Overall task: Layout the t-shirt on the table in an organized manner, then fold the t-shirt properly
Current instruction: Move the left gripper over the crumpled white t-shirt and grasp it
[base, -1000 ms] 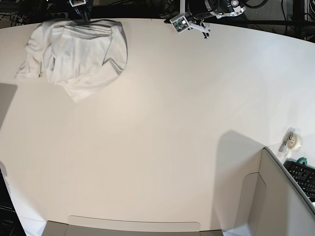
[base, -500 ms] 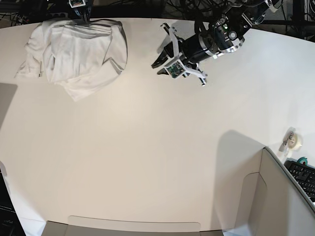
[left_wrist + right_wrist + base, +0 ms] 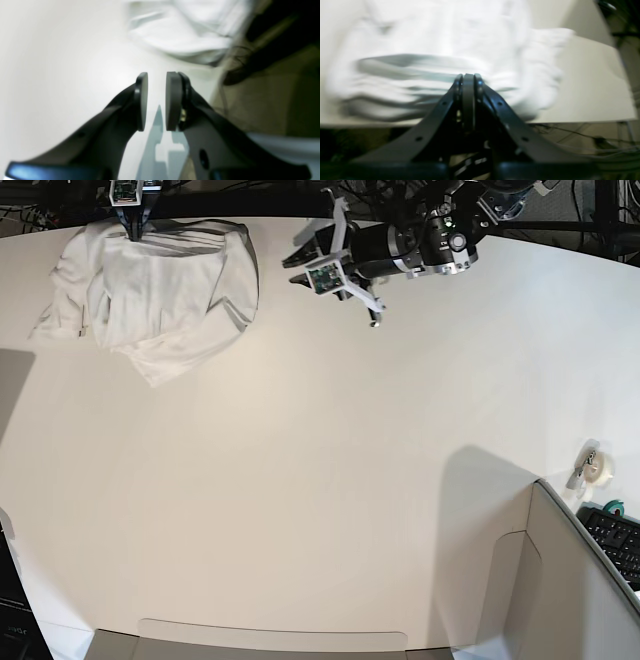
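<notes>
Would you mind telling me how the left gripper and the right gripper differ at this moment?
The left gripper has a clear gap between its pads; the right gripper is shut. The left gripper hangs over bare table, short of the t-shirt; the right gripper sits at the shirt's far edge. Both are black.

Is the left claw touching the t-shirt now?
Apart. The base view shows bare table between the left claw and the t-shirt.
</notes>
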